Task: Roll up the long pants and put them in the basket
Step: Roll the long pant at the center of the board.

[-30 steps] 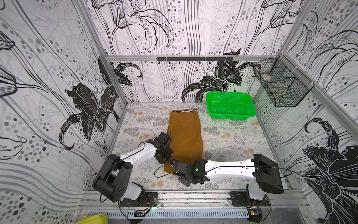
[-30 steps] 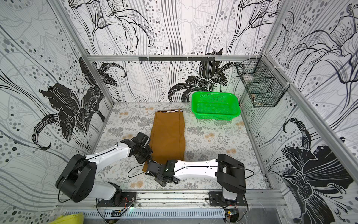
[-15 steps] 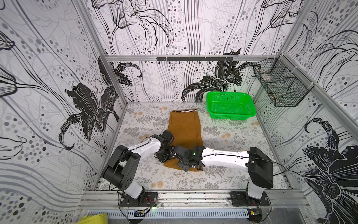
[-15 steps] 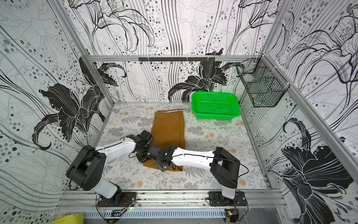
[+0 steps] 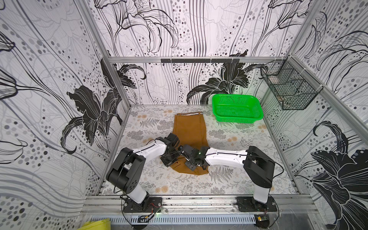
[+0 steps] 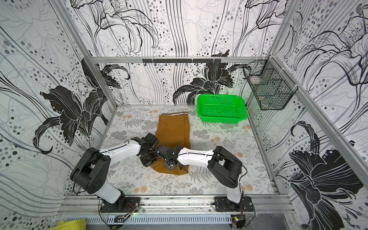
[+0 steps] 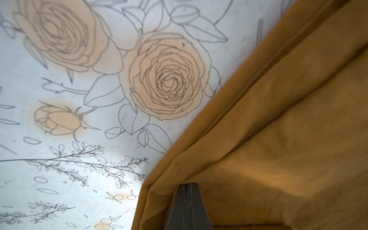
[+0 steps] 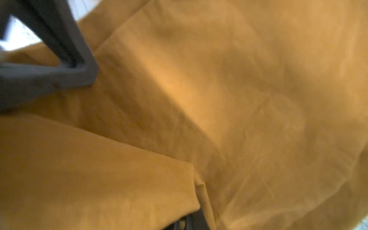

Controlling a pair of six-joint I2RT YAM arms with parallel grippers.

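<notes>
We stretch both arms low, meeting over the long pants [image 5: 189, 129]; left claw [image 7: 188, 186] and right claw [image 8: 190, 219] clench its folded end.

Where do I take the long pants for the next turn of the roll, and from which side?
Probably the doubled near fold, pinched near both side edges, coming in low from the robot's side. The long pants lie in one narrow strip running away to the flat waistband, so that fold is the only raised edge and rolls toward it.
</notes>
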